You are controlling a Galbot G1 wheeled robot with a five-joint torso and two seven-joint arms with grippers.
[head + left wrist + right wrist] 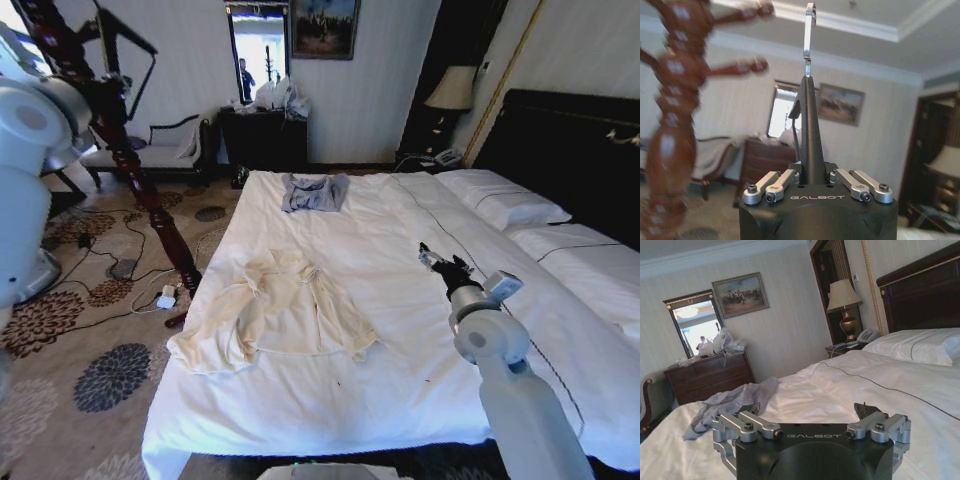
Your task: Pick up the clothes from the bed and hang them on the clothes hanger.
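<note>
Head view: the cream, off-white long-sleeved shirt [281, 312] of thin soft fabric lies spread flat and slightly rumpled on the white sheet of the very large bed [400, 400], in the lower left of centre of the frame, near the bed's left edge, its sleeves splayed to either side. A smaller blue-grey garment [314, 192] lies crumpled well apart from it, higher in the frame. White pillows [505, 203] rest against the dark, near-black headboard [570, 150] at the right.

The right gripper [432, 258] hovers low over the bare sheet at centre right, well apart from the shirt. In the right wrist view the right gripper [810, 412] has its jaws spread wide, with nothing between them, and the blue-grey garment [727, 402] lies beyond on the bed.

The left arm [25, 150] is raised at the far left edge of the head view, beside the tall reddish-brown turned wooden post [120, 140] standing on the patterned carpet [100, 370]. In the left wrist view the left gripper [812, 182] is clamped on the slim black shoulder-shaped hanger [809, 135], seen edge-on and held upright, its silver wire hook [809, 35] pointing at the ceiling. The wooden post [675, 110] with its pegs stands just beside it, at the left of that frame; hook and pegs are apart.
</note>
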